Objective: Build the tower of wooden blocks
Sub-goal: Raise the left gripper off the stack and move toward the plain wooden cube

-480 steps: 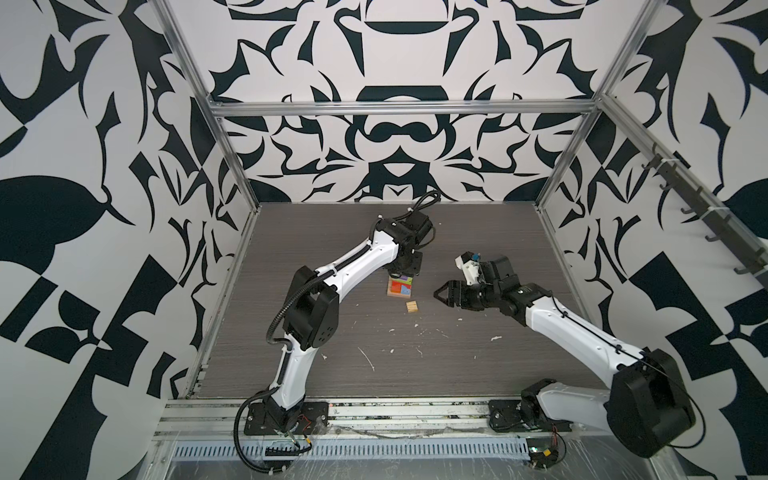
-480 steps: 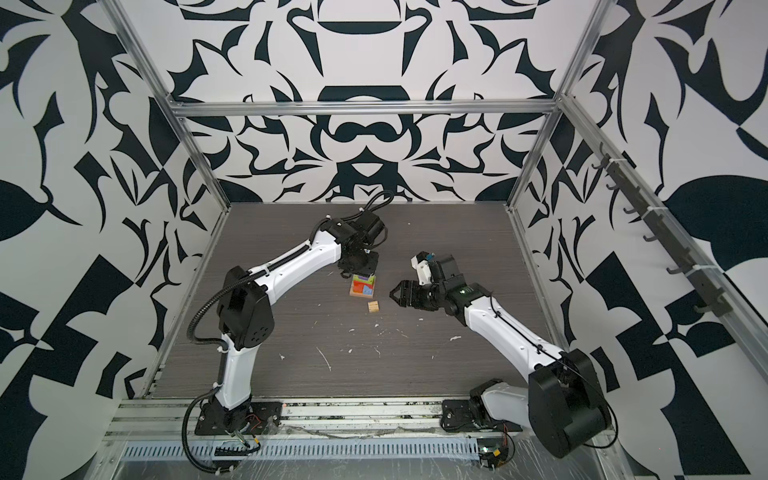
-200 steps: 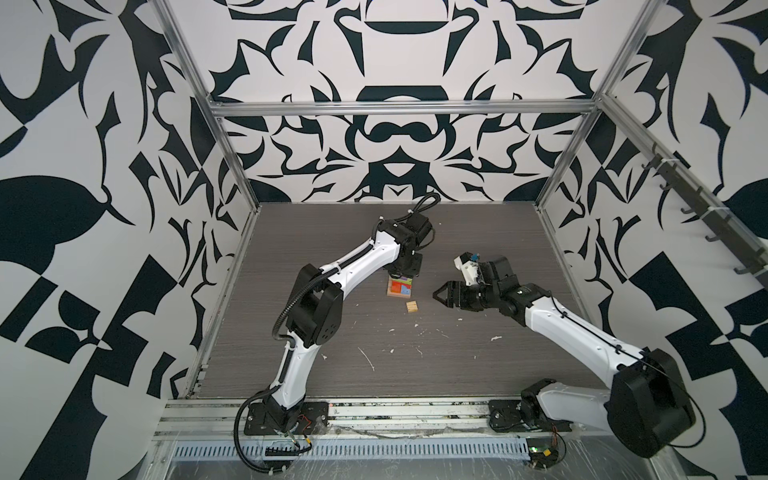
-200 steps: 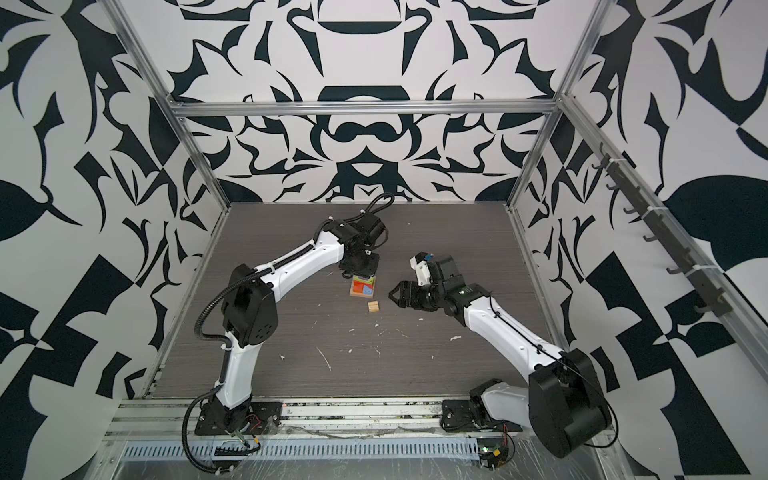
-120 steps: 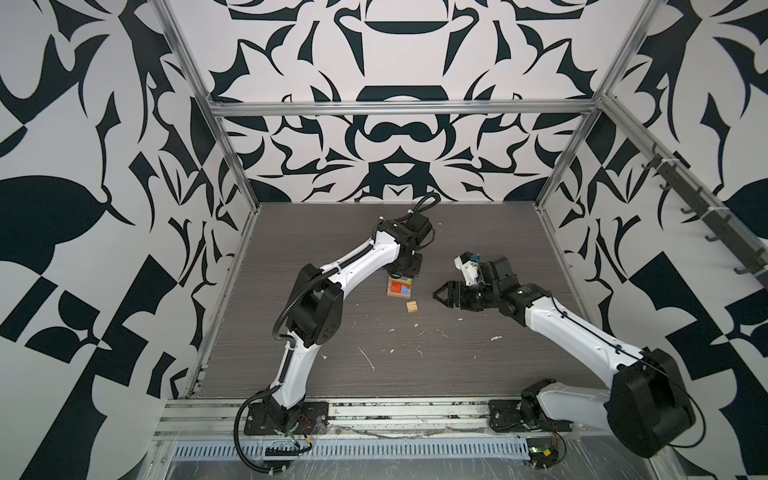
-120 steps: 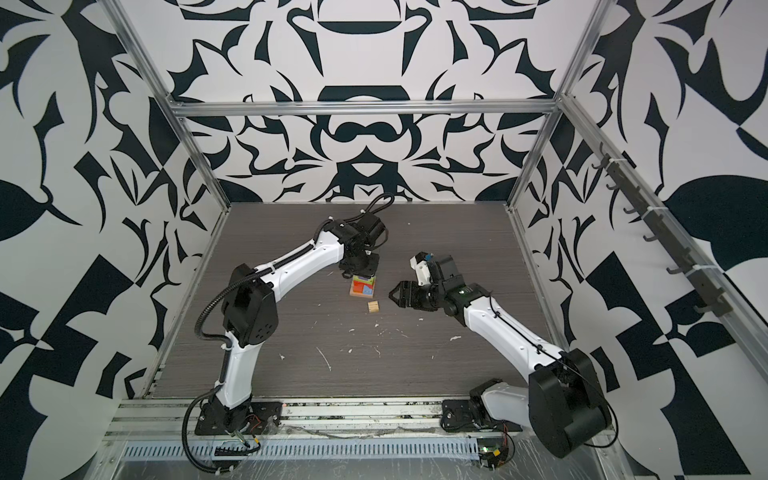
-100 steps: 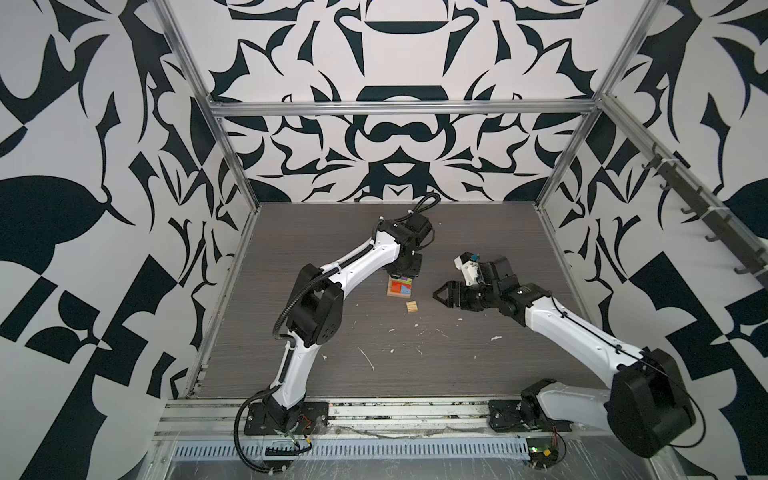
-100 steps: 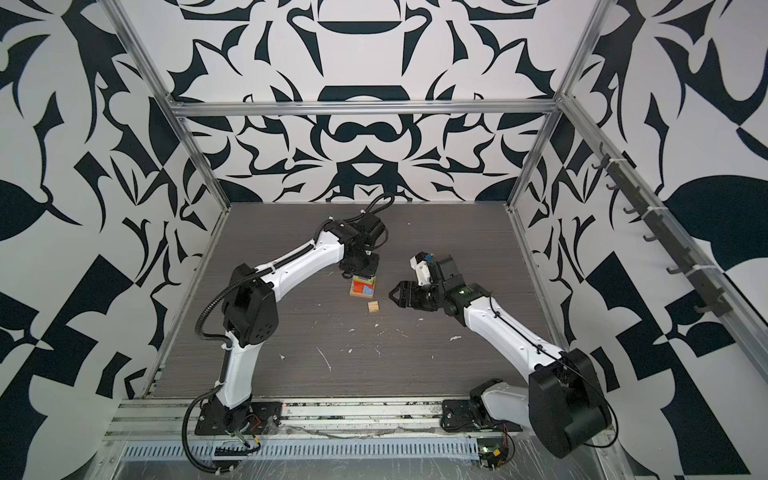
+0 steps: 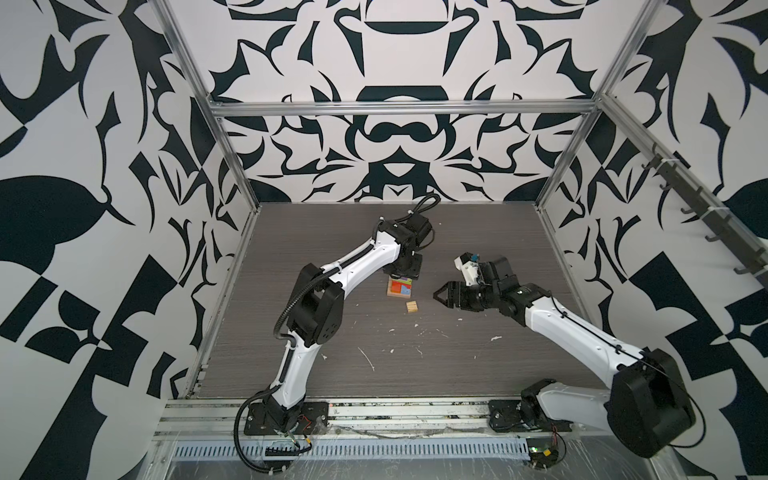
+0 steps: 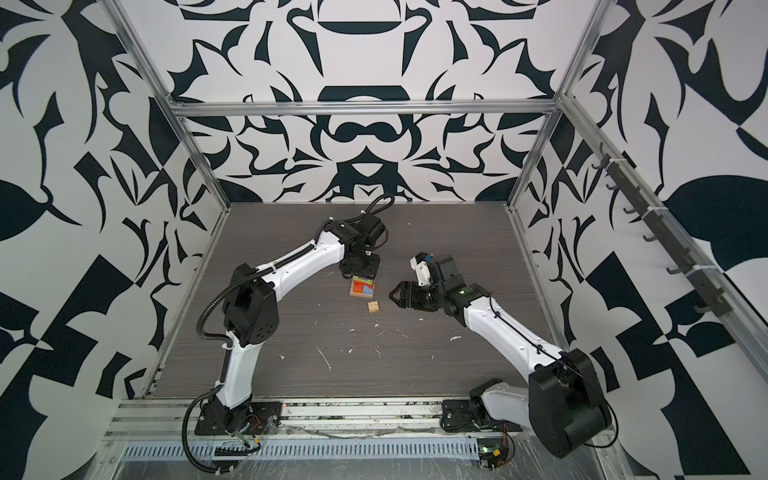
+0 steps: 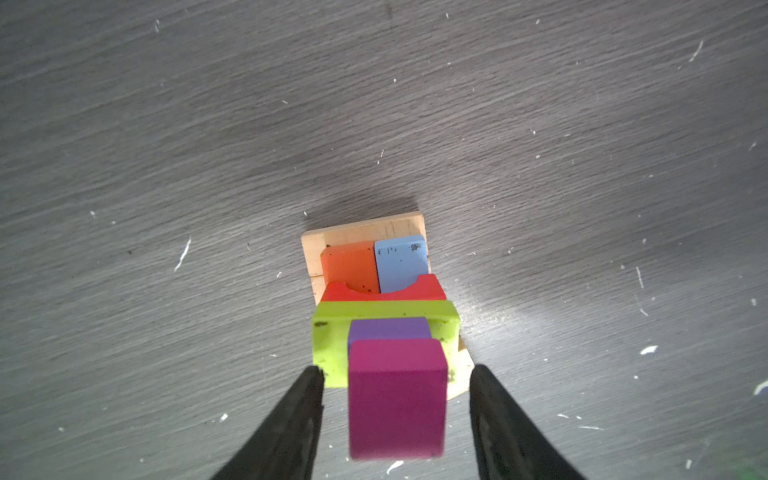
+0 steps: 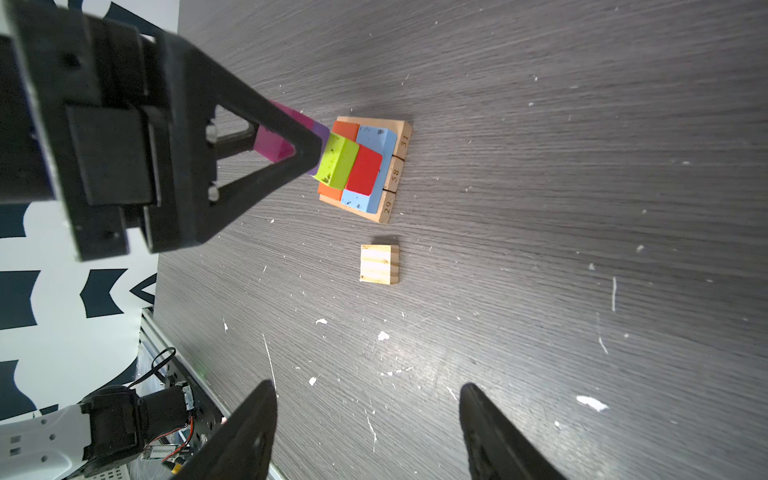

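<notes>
The wood block tower (image 9: 400, 287) (image 10: 362, 287) stands mid-table: a plain wood base (image 11: 365, 228), then orange (image 11: 349, 262), blue (image 11: 401, 262) and red (image 11: 428, 289) blocks, a lime-green block (image 11: 332, 349), a purple cube (image 11: 388, 330) and a magenta cube (image 11: 397, 395) on top. My left gripper (image 11: 397, 374) (image 9: 402, 272) hangs over the tower, open. Its fingers stand either side of the magenta cube with a gap on each side. A loose tan cube (image 12: 379, 264) (image 9: 412, 307) lies on the table beside the tower. My right gripper (image 12: 368, 395) (image 9: 439, 294) is open and empty, just right of that cube.
The dark wood-grain table (image 9: 457, 374) carries scattered white flecks. Patterned walls and a metal frame (image 9: 232, 166) enclose it on three sides. The arm bases sit on the front rail (image 9: 415, 409).
My left gripper has opened and let go of the magenta cube, which now rests on the tower. The right arm has not moved.
</notes>
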Controlling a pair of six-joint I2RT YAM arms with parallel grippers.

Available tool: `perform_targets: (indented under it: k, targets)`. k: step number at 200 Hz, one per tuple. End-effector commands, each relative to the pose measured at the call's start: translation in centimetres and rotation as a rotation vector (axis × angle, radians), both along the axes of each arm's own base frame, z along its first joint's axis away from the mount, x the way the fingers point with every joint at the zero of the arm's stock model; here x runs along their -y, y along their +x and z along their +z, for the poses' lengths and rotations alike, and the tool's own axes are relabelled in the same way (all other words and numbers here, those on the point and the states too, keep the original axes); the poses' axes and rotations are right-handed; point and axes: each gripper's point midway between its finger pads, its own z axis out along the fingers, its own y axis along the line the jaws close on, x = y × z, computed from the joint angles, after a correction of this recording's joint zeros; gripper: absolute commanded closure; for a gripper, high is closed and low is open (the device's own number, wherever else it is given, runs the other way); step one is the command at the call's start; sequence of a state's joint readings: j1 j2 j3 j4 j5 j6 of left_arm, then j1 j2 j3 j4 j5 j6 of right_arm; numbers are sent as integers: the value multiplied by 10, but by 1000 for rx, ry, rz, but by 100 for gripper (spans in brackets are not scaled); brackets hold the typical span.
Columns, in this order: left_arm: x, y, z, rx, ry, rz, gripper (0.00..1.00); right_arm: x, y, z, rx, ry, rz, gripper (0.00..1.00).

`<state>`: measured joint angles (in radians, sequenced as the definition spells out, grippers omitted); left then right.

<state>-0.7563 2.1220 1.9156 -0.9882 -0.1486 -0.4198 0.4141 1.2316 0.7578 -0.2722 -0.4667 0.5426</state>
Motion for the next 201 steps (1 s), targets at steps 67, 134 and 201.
perform_targets:
  k: [67,134,201]
  targets:
    - [-11,3,27,54,1,22,3,1,1,6,36,-16,8,26]
    - [-20,-4,44,89,-4,33,1,4,2,13,85,-27,9,22]
    - [-41,-18,64,153,-55,116,0,6,6,17,146,-28,4,14]
